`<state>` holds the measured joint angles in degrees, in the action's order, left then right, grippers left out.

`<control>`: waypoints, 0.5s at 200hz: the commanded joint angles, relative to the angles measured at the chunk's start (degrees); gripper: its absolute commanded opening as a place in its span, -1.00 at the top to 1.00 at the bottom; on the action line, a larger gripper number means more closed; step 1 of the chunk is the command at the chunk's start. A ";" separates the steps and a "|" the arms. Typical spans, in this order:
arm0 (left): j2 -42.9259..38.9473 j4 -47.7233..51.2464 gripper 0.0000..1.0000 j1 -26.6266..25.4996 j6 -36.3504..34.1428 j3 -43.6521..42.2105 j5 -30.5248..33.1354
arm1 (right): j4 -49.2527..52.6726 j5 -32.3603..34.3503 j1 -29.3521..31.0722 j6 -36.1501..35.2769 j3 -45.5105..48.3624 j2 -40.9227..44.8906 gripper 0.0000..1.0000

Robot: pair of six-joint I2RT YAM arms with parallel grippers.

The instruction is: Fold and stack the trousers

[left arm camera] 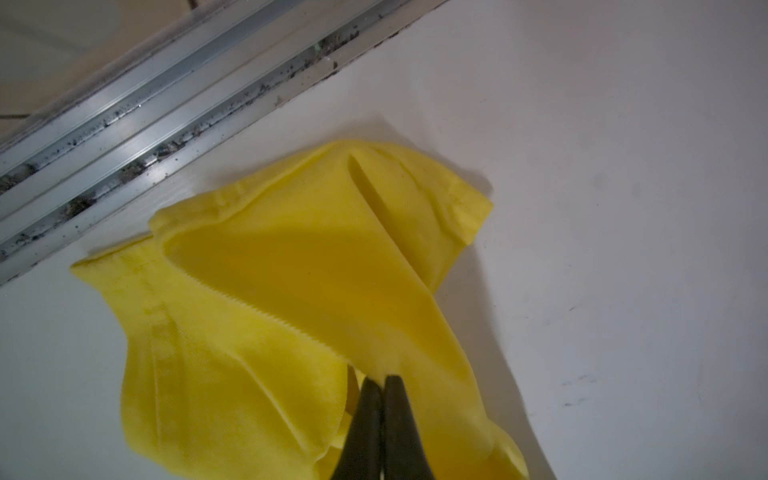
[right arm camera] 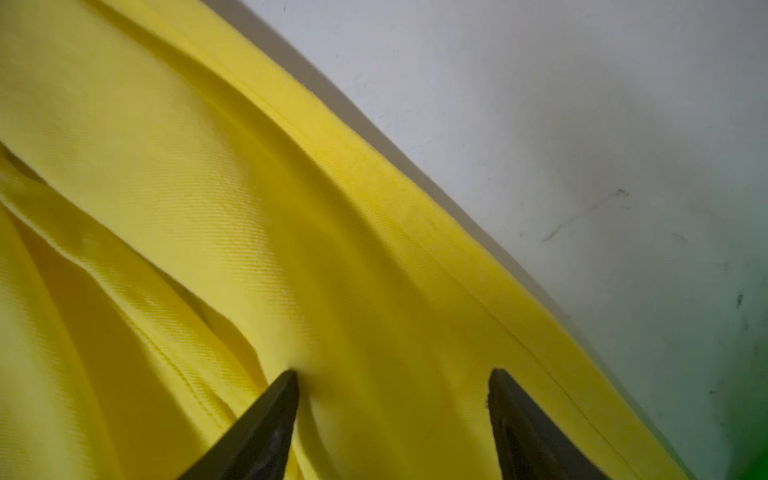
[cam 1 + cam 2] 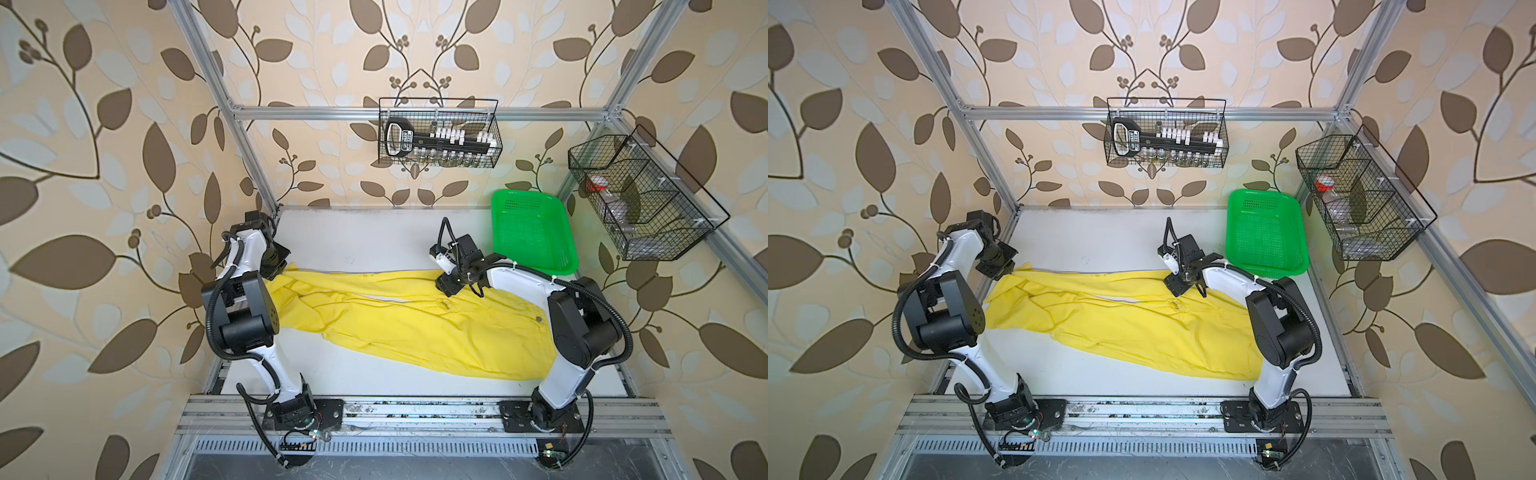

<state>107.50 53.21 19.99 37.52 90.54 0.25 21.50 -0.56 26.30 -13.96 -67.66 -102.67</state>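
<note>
In both top views the yellow trousers (image 3: pixel 415 328) sprawl across the white worktop (image 3: pixel 353 241) from nine to three o'clock, green basket (image 3: pixel 532 232) up at two. Left wrist view: the left hand (image 1: pixel 382 380) is pinched shut on a fold of trousers cuff. Right wrist view: the right hand (image 2: pixel 395 374) stands spread wide, both tips down on the cloth beside its seamed edge
</note>
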 commanded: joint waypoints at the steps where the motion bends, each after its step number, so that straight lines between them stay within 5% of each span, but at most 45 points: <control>1: 4.07 4.34 1.00 -1.75 -4.92 7.76 5.65 | -0.04 2.05 -0.45 0.03 -2.45 -1.99 -0.46; 67: 21.69 8.65 0.86 -8.59 -13.07 30.92 16.63 | 0.37 3.98 -1.20 0.59 -3.27 -3.02 -0.47; 100: 27.28 5.90 0.74 -10.84 -16.86 35.93 18.93 | 0.85 4.68 -1.82 1.33 -2.75 -2.45 -0.47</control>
<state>132.70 59.29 10.02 25.26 123.00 14.44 21.34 2.87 24.99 -12.99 -68.93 -104.81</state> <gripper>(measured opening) 0.103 0.734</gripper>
